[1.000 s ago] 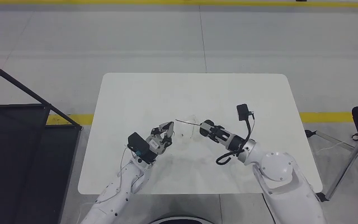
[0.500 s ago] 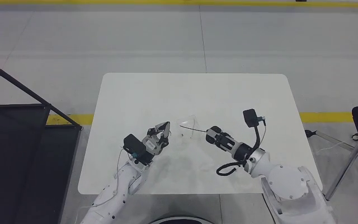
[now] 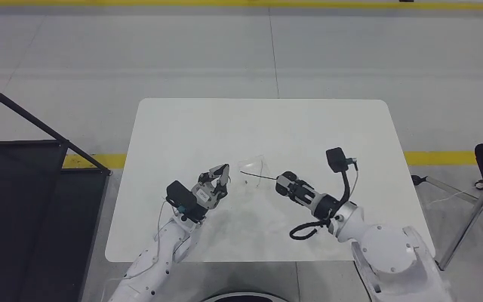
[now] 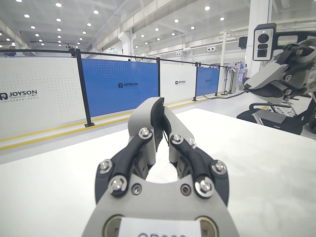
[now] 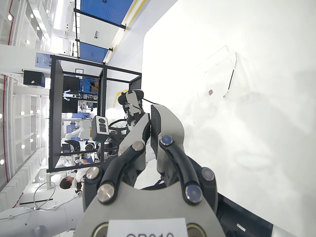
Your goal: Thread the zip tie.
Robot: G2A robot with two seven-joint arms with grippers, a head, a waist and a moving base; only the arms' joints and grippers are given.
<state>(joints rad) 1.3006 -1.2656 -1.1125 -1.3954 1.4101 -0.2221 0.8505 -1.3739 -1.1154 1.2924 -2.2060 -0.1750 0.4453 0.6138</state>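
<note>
Right gripper (image 3: 278, 180): fingers closed on one end of the black zip tie (image 3: 258, 175). The strap runs out from the fingertips towards the left gripper (image 3: 223, 174), near the middle of the white table (image 3: 339, 128). In the top view it crosses a small clear plastic piece (image 3: 255, 161); you cannot tell whether the two touch. The left gripper's pads are pressed together at the tips, apart from the tie, and you cannot tell whether anything is pinched between them.

Handling (a judgement): expect the tie to be very light, thin and springy, stiff enough to stand out from the grip yet ready to bow along its free length. Its smooth plastic will probably swivel or slide in a loose pinch. Take hold close to the end you mean to guide, since a short free length should wander less. It looks in no way fragile, though a sharp kink would spoil the feed.

Appearance: a fine dark line, slightly curved. Too small for you to tell which end carries the head.
</note>
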